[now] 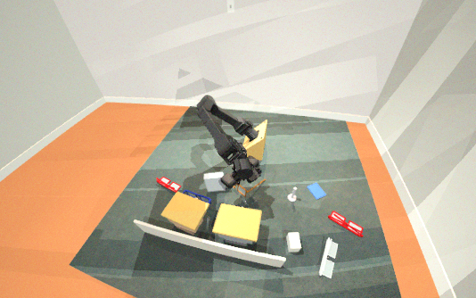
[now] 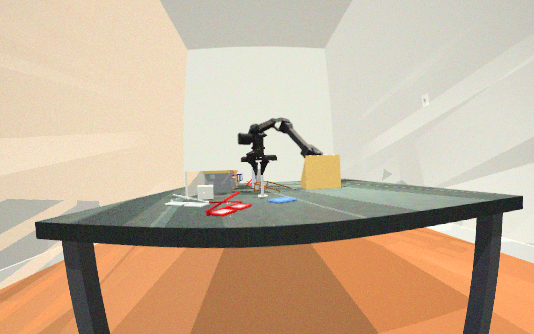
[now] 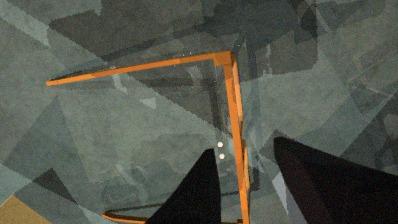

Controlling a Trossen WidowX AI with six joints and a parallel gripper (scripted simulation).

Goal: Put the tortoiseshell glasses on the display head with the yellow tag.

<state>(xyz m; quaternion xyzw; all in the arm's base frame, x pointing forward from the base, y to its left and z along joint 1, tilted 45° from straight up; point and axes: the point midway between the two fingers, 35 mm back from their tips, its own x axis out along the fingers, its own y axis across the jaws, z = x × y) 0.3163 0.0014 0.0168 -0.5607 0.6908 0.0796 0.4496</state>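
Note:
The tortoiseshell glasses (image 1: 256, 187) (image 3: 231, 95) show as a thin orange-brown frame with both temples spread, low over the table under my gripper. My gripper (image 2: 258, 173) (image 3: 244, 151) is partly open. In the wrist view its dark fingertips stand on either side of the front bar, with gaps on both sides. Two block-like heads stand near the white board: one with a bright yellow top (image 1: 238, 220), one with a more orange top (image 1: 185, 206). I cannot make out a separate yellow tag. Blue glasses (image 1: 195, 196) are at the orange-topped head's edge.
A tan wedge-shaped block (image 1: 257, 149) (image 2: 321, 172) stands by the arm. A long white board (image 1: 210, 244) runs along the heads. Around are a pale box (image 1: 215, 183), a small white stand (image 1: 291, 197), a blue cloth (image 1: 316, 191), a white block (image 1: 293, 242), red glasses and white glasses.

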